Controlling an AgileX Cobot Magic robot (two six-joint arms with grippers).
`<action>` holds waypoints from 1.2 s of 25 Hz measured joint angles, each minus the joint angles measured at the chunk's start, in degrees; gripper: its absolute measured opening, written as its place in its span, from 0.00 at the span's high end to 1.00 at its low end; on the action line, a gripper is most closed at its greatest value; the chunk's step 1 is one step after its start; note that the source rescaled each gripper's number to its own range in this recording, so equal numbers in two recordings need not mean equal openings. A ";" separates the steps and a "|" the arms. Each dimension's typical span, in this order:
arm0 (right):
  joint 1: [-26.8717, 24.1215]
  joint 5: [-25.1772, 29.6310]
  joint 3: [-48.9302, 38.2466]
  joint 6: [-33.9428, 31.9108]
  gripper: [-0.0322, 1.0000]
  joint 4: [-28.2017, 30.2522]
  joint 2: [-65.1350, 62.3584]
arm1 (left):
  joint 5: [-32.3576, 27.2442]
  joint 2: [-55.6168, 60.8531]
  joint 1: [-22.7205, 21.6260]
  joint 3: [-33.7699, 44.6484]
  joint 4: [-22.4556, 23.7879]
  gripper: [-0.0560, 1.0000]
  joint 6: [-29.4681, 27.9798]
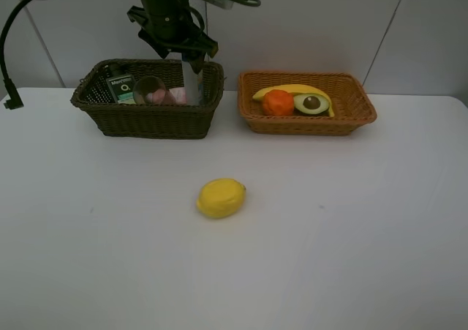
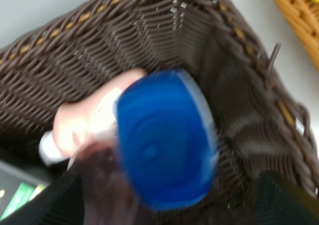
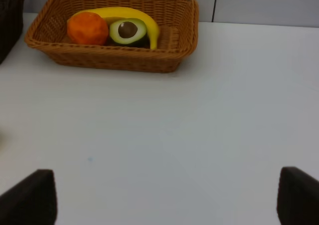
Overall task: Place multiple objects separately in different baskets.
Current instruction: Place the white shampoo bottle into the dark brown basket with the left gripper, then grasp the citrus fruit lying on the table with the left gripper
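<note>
Two baskets on the white table (image 1: 88, 271). Dark basket (image 1: 146, 118), left: pump bottle (image 1: 121, 88), tumbler (image 1: 150, 90), pink bottle (image 1: 175, 96), white blue-capped bottle (image 1: 193, 85) standing under the left gripper (image 1: 191, 58), whose jaws are open. One lemon (image 1: 220, 197) lies loose between. Orange basket (image 1: 307, 118), right: orange (image 1: 277, 102), banana (image 1: 292, 90), avocado half (image 1: 312, 102). Only the right wrist view shows the right gripper (image 3: 164, 197), fingers spread, empty.

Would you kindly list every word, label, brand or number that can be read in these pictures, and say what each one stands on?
Pump bottle's label, exterior high view, in the dark basket: white print, a word that seems to begin "Me" and a large "O" below, too small to read with confidence.
Same label, left wrist view: blurred, unreadable.
Blue-capped bottle, orange basket and fruit: no text visible.
</note>
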State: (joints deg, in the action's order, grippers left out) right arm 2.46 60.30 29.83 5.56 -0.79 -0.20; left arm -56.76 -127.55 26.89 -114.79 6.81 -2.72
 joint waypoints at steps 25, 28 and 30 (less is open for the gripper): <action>0.00 -0.01 0.00 0.00 0.10 0.00 0.00 | -12.93 14.92 12.87 0.00 -1.06 0.07 0.00; 0.00 -0.01 0.00 0.00 0.10 0.00 0.00 | -12.97 14.92 15.47 0.00 -1.53 0.07 0.00; 0.00 -0.01 0.00 0.00 0.10 0.00 0.00 | -12.97 14.92 17.11 0.00 -1.71 0.07 0.00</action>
State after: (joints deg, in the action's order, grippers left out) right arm 2.46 60.30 29.83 5.56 -0.79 -0.20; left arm -69.73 -112.63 44.01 -114.79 5.10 -2.72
